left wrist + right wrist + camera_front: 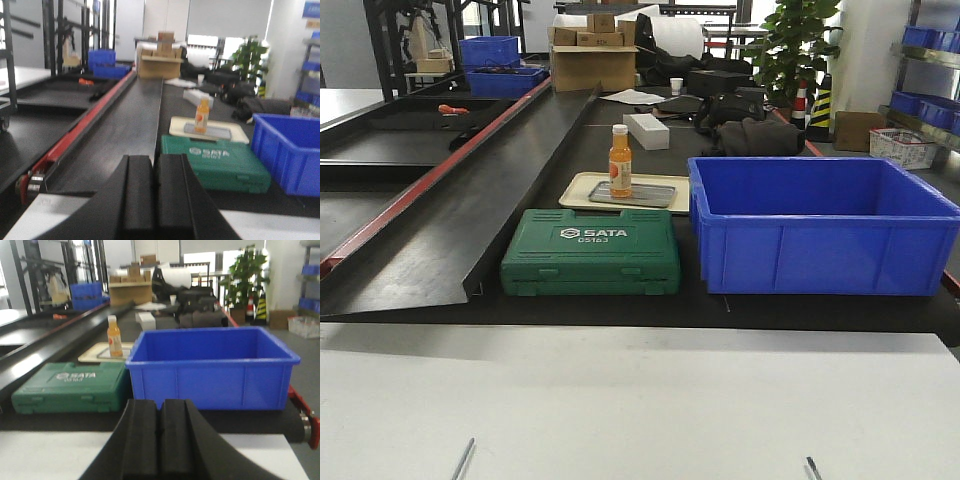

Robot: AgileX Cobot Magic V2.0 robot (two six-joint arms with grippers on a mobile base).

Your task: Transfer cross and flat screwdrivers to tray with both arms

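The grey metal tray (645, 195) lies on a cream plastic tray (575, 188), behind a green SATA case (590, 250); it also shows in the left wrist view as the tray (216, 132). Two thin steel shafts (464, 459) (812, 467) poke in at the bottom edge of the white table; they may be the screwdrivers, but no handles show. My left gripper (154, 159) is shut and holds nothing, held level and pointing forward. My right gripper (160, 402) is likewise shut and empty, facing the blue bin.
An orange bottle (620, 160) stands on the grey tray. A deep blue bin (820, 225) sits right of the green case. A black sloped conveyor (470, 190) with a red strip runs along the left. Boxes, bags and a plant crowd the back.
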